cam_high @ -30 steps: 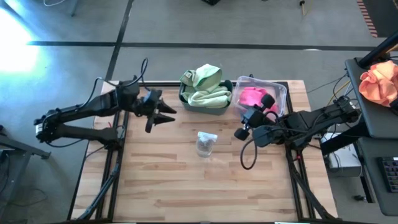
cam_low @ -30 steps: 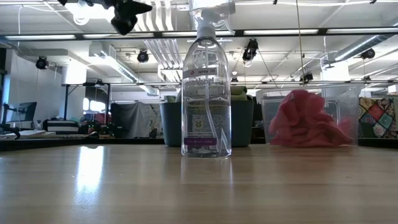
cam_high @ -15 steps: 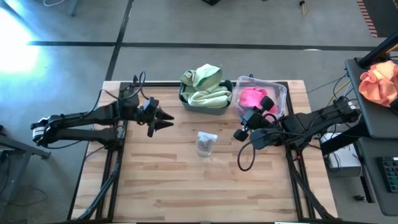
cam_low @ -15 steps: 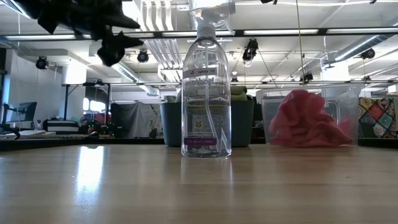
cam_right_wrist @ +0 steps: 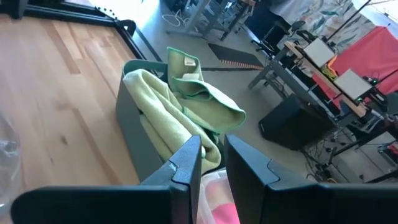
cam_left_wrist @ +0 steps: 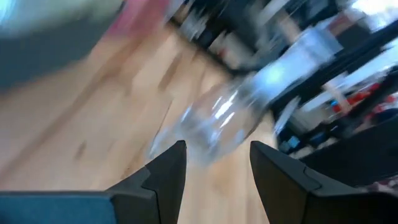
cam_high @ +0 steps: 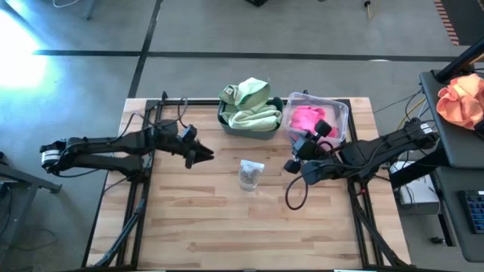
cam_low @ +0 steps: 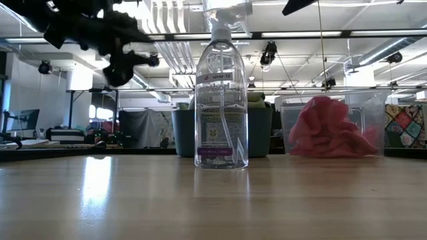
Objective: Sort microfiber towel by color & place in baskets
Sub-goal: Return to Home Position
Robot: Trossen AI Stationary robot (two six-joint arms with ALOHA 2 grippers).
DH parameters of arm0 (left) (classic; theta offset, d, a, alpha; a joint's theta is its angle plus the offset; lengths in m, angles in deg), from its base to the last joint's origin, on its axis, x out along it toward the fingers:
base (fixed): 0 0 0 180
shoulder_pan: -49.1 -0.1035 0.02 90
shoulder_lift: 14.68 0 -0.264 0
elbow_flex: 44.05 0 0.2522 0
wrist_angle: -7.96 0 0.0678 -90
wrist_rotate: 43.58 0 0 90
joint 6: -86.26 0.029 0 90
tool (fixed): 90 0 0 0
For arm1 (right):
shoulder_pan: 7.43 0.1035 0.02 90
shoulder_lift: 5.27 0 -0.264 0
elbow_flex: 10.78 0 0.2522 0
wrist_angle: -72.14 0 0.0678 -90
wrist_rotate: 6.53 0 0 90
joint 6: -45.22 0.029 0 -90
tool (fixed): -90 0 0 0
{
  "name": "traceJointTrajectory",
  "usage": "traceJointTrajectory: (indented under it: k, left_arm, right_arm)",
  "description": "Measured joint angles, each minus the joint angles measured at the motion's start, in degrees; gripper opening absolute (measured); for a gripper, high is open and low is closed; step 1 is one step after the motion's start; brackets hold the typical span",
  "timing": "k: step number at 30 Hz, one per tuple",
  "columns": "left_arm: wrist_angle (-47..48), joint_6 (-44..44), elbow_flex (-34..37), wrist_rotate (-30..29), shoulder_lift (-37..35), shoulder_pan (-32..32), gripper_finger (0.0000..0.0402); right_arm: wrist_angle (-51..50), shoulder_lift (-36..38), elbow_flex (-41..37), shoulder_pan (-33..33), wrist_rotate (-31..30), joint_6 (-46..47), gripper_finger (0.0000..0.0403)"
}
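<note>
Light green towels [cam_high: 248, 107] are heaped in the dark teal tub [cam_high: 224, 122] at the table's far edge; they also show in the right wrist view [cam_right_wrist: 180, 118]. Pink towels [cam_high: 306, 117] fill the clear tub [cam_high: 342, 112] to its right, and the low view shows them through its wall [cam_low: 330, 130]. My left gripper [cam_high: 204, 156] hovers open over the table, left of a clear spray bottle [cam_high: 251, 174]. My right gripper [cam_high: 305, 138] hangs raised at the clear tub's near side, its fingers slightly apart, pointing toward the green towels. Neither gripper holds anything.
The spray bottle [cam_low: 221, 93] stands upright mid-table, between the two arms and in front of the tubs. An orange cloth bundle [cam_high: 461, 102] lies on a side stand off the table's right. The near half of the wooden table [cam_high: 242, 227] is bare wood.
My left gripper has come down and moved toward the table's near edge, closer to the spray bottle, staying open. The towels, tubs and bottle have not moved.
</note>
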Motion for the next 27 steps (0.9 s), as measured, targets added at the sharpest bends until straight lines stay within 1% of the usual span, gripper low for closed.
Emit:
traceJointTrajectory:
  k: [3, 5, 8, 9, 13, 18, 22, 24, 27]
  left_arm:
    - [-10.4, 1.3, 2.1, 0.0, -0.8, 0.7, 0.0162]
    - [-16.5, 2.3, 3.8, 0.5, -1.2, 1.3, 0.0162]
    - [-23.2, 2.4, 6.1, 2.5, -2.2, 1.8, 0.0162]
    - [-24.5, 2.3, 6.6, 3.3, -2.4, 2.0, 0.0162]
    - [-24.8, 2.4, 7.2, 3.5, -2.7, 3.2, 0.0162]
    - [-25.1, 4.2, 7.5, 3.2, -2.9, 3.5, 0.0162]
    - [-26.9, 4.2, 9.3, 3.0, -3.9, 3.6, 0.0162]
    - [-30.4, 3.8, 11.3, 2.9, -4.9, 3.9, 0.0162]
    - [-41.1, 3.8, 15.8, 2.9, -6.6, 4.4, 0.0162]
  right_arm:
    - [0.0, 0.0, -0.8, 0.0, 0.1, 0.0, 0.0063]
    - [0.1, 0.0, -1.2, 0.0, 1.4, 0.0, 0.0063]
    - [0.0, 0.0, -1.7, 0.0, 2.8, 0.0, 0.0063]
    - [-0.2, 0.0, -1.8, 0.0, 3.1, 0.0, 0.0063]
    - [-0.3, 0.0, -2.0, 0.0, 3.1, 0.5, 0.0063]
    - [-0.2, 0.0, -2.7, 0.0, 3.0, 5.7, 0.0063]
    - [-0.2, 0.0, -4.4, 0.0, 3.1, 9.7, 0.0063]
    - [-0.2, 0.0, -5.5, 0.0, 3.1, 12.0, 0.0063]
    - [-0.2, 0.0, -7.6, 0.0, 3.1, 15.7, 0.0063]
